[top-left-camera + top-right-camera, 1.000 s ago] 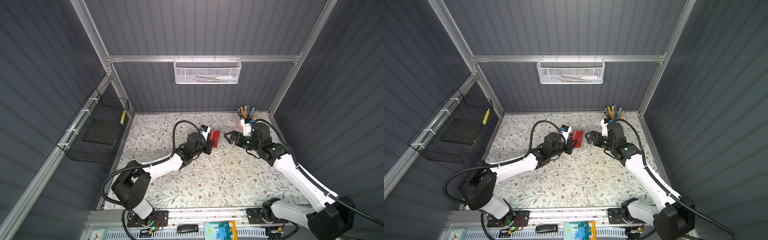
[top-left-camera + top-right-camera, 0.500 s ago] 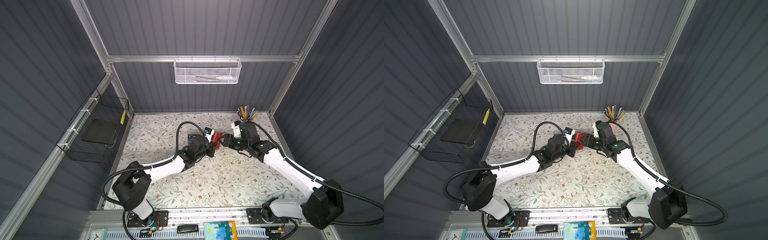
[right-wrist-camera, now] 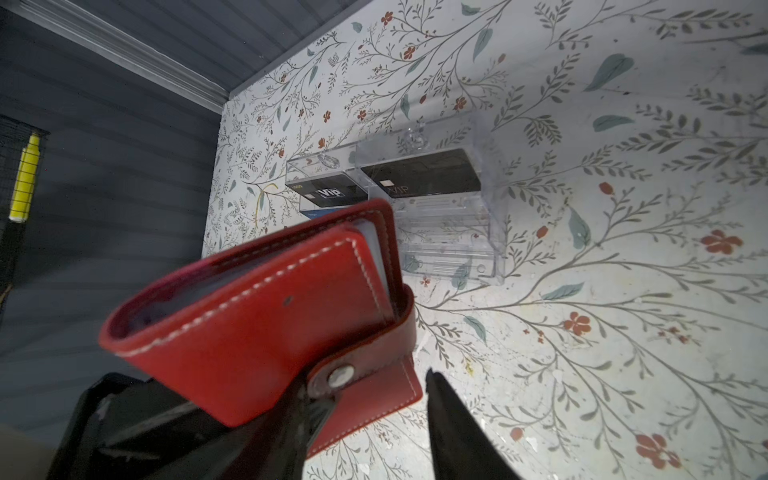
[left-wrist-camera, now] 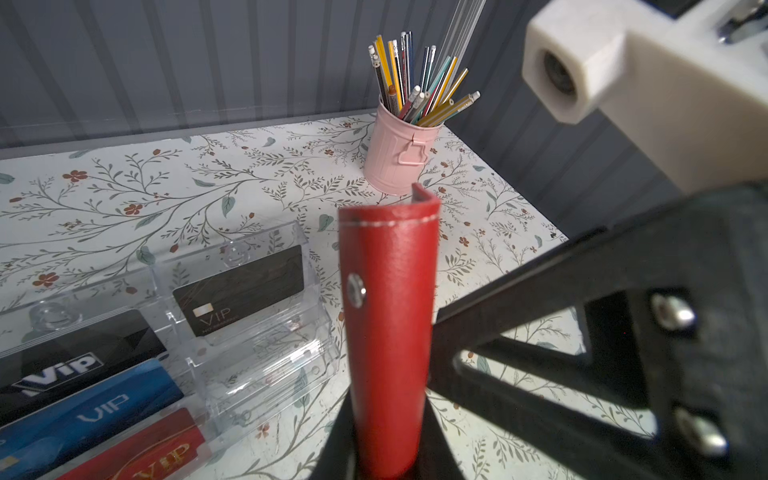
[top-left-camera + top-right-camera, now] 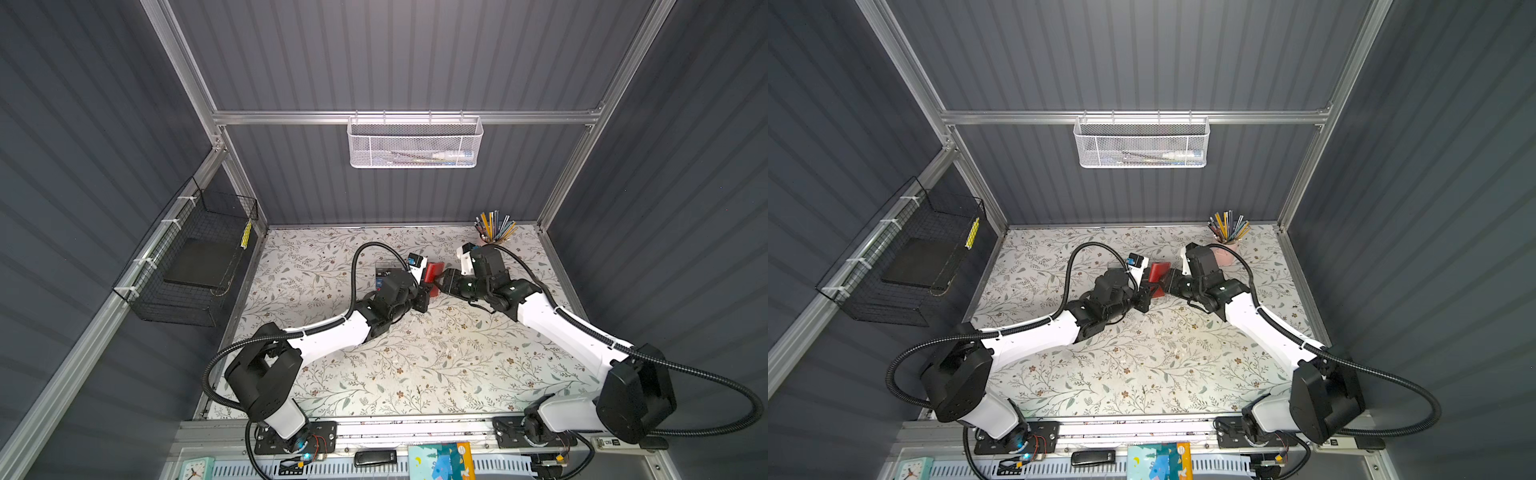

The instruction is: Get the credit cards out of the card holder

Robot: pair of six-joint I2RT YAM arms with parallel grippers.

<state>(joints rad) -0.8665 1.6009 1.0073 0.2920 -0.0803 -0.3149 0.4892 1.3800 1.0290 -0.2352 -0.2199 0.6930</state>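
The jaws of my left gripper (image 4: 388, 465) are clenching one end of the red card holder (image 3: 270, 332), keeping it raised off the table (image 3: 582, 291). The jaws of my right gripper (image 3: 370, 399) are standing part-open astride the snap strap (image 3: 340, 376), one jaw under the cover, the other clear. The credit cards are sitting hidden inside; only pale sleeve edges are showing. Risk: pinching cover and strap together is likely leaving the snap shut, or twisting the holder out of my left grip toward the clear rack (image 3: 449, 232) beyond.
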